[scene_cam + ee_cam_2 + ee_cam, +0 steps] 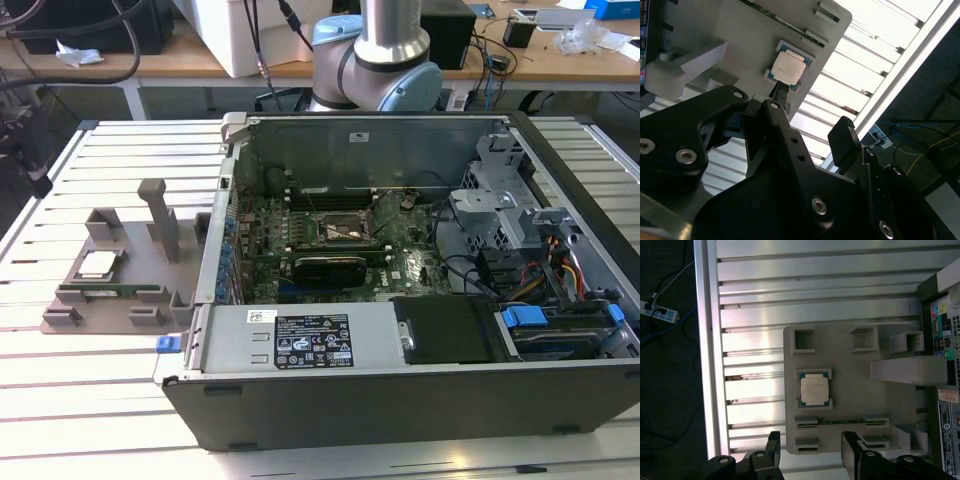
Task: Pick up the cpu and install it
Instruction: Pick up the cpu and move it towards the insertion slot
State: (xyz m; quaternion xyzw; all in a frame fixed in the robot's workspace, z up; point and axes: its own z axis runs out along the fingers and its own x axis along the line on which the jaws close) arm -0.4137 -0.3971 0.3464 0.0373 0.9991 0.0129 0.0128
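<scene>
In the first wrist view the gripper hangs released, its two dark fingers spread apart with nothing between them. It is held above one edge of the grey fixture tray and touches neither the tray nor the chip.

Just beyond the fingertips lies the cpu, flat with its shiny metal top up, seated in a shallow square recess of the tray. It sits close to the tray edge that faces the outer edge of the surface, between small slotted blocks along two opposite tray edges. A tall upright post rises near the tray's opposite edge, well apart from the chip.

The exterior view shows the same chip on the tray near the surface's edge at the exterior view's left. The surface is made of pale metal slats. The tray lies just beside the open computer case, which takes up the middle and the exterior view's right of the surface.

Inside the case, on the green board, is the dark rectangular socket frame, well apart from the cpu. Beyond the case's far wall stands the arm, and behind it are desks with cables and boxes.
</scene>
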